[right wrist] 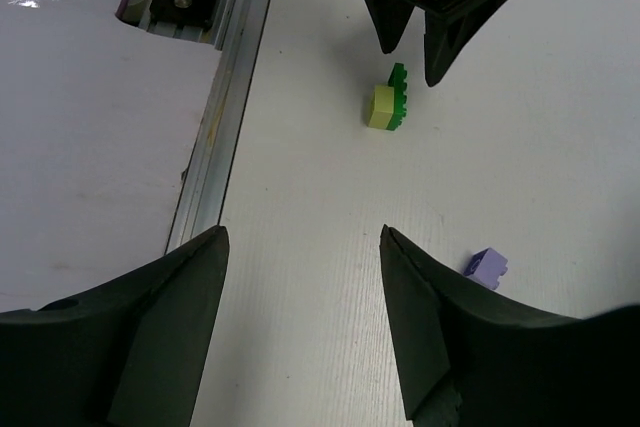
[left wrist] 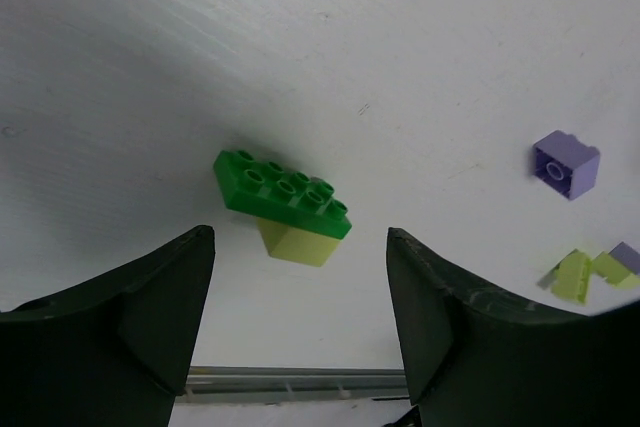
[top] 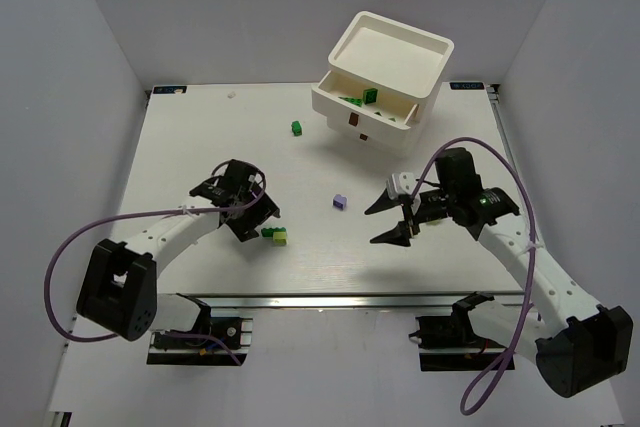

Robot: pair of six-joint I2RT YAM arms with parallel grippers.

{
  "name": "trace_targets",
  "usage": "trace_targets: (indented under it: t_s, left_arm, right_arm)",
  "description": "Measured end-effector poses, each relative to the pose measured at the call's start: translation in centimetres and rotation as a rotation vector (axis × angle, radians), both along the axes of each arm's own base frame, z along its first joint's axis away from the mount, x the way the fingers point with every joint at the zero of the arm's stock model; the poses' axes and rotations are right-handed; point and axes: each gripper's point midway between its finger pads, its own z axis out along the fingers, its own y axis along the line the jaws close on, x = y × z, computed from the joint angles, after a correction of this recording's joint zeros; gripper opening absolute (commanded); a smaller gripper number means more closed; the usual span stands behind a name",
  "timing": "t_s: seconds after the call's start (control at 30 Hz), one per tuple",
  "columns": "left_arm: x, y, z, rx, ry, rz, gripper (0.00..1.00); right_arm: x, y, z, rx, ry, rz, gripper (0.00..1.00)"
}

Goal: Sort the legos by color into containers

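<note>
Clearly spread and empty, the left gripper (top: 256, 219) hangs just beside a dark green brick joined to a lime one (top: 275, 236) on the table (top: 200, 147). The right gripper (top: 372, 225), jaws also apart, holds nothing near a purple brick (top: 340, 203). Well beyond, the white unit's open drawer (top: 365, 119) contains green bricks (top: 368, 96).

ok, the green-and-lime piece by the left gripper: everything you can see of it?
The green-and-lime piece is two glossy plastic bricks stuck together: a green eight-stud brick with a smaller lime brick on its studless face. It lies on its side on the white table, toward the near edge. It sits just ahead of the open left gripper, clear of both fingers; only the table touches it.
</note>
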Motion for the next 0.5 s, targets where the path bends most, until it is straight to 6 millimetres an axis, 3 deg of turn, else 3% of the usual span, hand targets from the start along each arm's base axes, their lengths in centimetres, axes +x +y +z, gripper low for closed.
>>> trace_targets:
  t_s: [0.1,0.33,0.5]
  left_arm:
    - [0.5,-0.7,-0.2,-0.029,0.032,0.041,0.79]
    - [-0.7,-1.3,-2.9,-0.031,0.198,0.098,0.77]
    - [-0.9,-1.4,-3.1,-0.027,0.225,0.123,0.68]
  right_arm:
    - [-0.1,0.0,0.1,0.006,-0.011,0.003,0.68]
    - [-0.2,-0.2,-0.2,0.005,-0.025,0.005,0.67]
    - [-0.3,-0.2,-0.1,0.008,-0.034,0.007,0.67]
